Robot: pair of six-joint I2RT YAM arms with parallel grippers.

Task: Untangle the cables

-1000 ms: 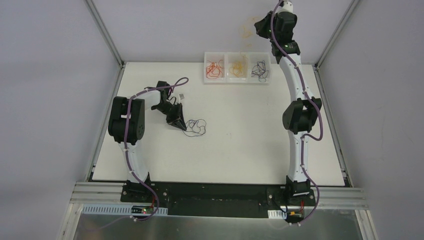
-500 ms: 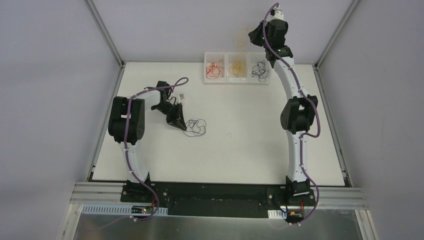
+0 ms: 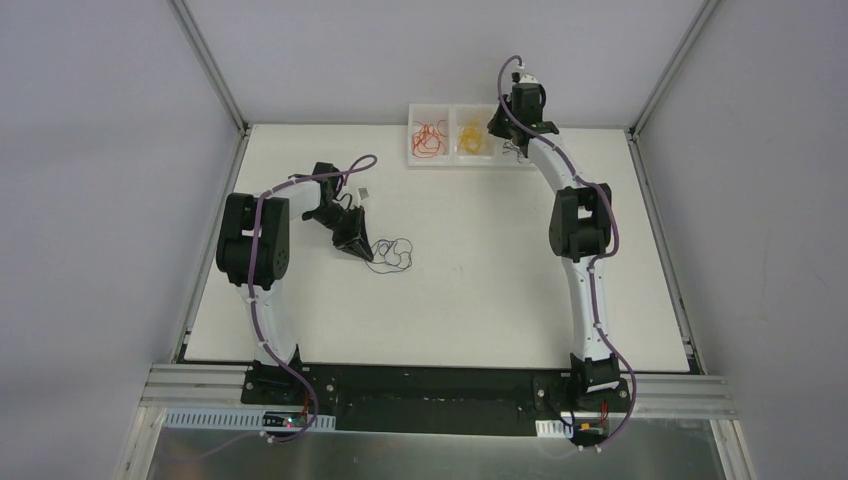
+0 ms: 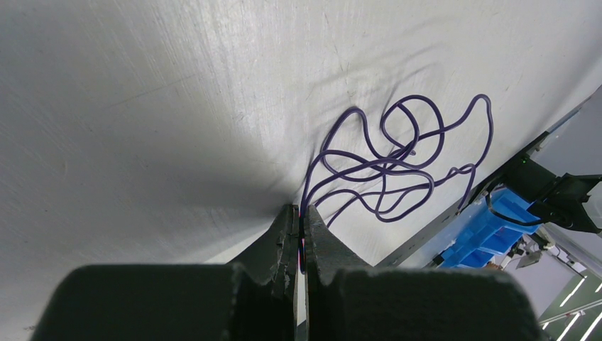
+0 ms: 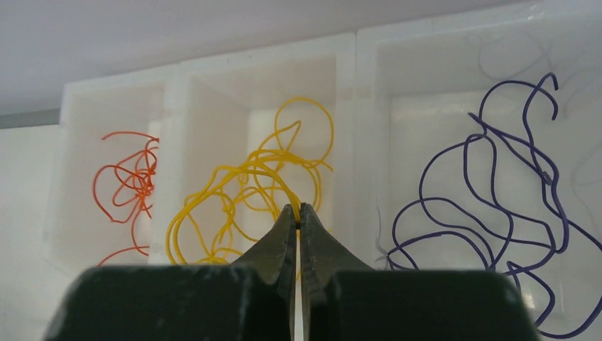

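While the left gripper (image 4: 299,229) is pressing its tips down onto the white table (image 3: 480,290) on the near left, its jaws are clenching one strand of the loose purple cable (image 4: 387,167). The tangled loops of this cable are lying flat on the tabletop just to the right of the fingertips, well apart from the tray. Farther back, the right arm is reaching to the far edge, where the right gripper (image 5: 299,217) is hanging over the white three-compartment tray (image 5: 362,92). Its jaws are pinching together on a strand of the yellow cable (image 5: 234,192), which is arching up to the tips while the rest of its loops are sitting in the middle compartment. An orange cable (image 5: 128,181) is lying bunched in the left compartment, and a second purple cable (image 5: 490,206) is sprawling in the right one, apart from the gripper.
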